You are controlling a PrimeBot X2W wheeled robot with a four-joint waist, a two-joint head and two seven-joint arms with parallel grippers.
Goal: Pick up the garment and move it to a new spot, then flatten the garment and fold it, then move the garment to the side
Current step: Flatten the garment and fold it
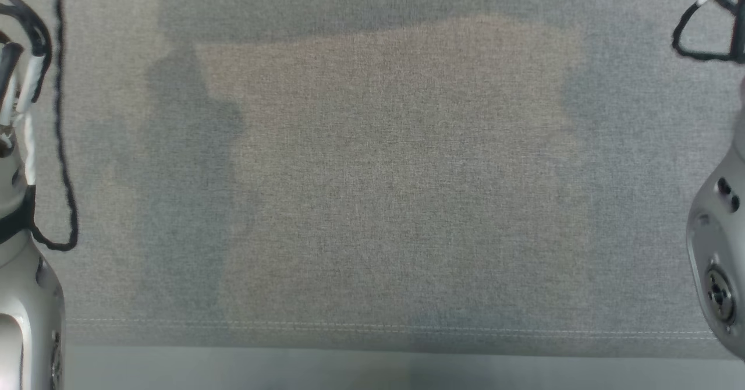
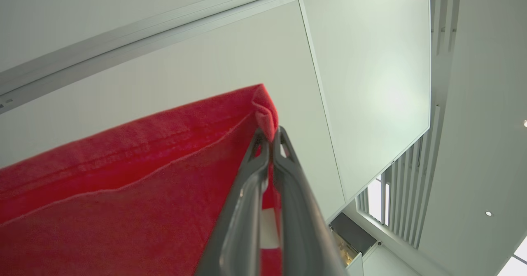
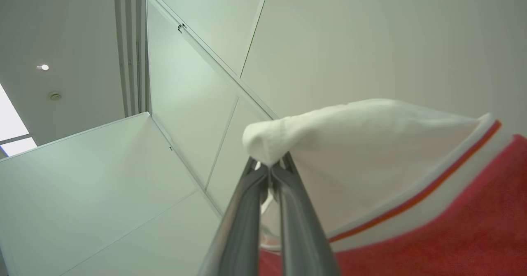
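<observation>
**Left end effector (image 2: 269,138) and right end effector (image 3: 271,167) are holding the red garment (image 2: 123,177) aloft**

Both are pointing up toward the ceiling panels (image 2: 362,82). The left one is pinching a folded red corner between fingers pressed together. The right one is nipping a bunched white panel (image 3: 370,152), edged with an orange-red stripe (image 3: 432,187), at its corner away from the red cloth. The garment is hanging between the two grips, above the grey fabric-covered bench (image 1: 372,174), whose surface is lying bare under the head camera.

This is looking like the carry to a new spot. Doing it well is calling for two firm pinches and hands moving together at matching height, so neither corner is tugging free. The cloth between them should be drawing taut before lowering, then the hanging edge should be touching down first and the rest trailing flat, saving smoothing work later. The white bunch is sitting right at the fingertips, so that is probably the weaker hold.
</observation>
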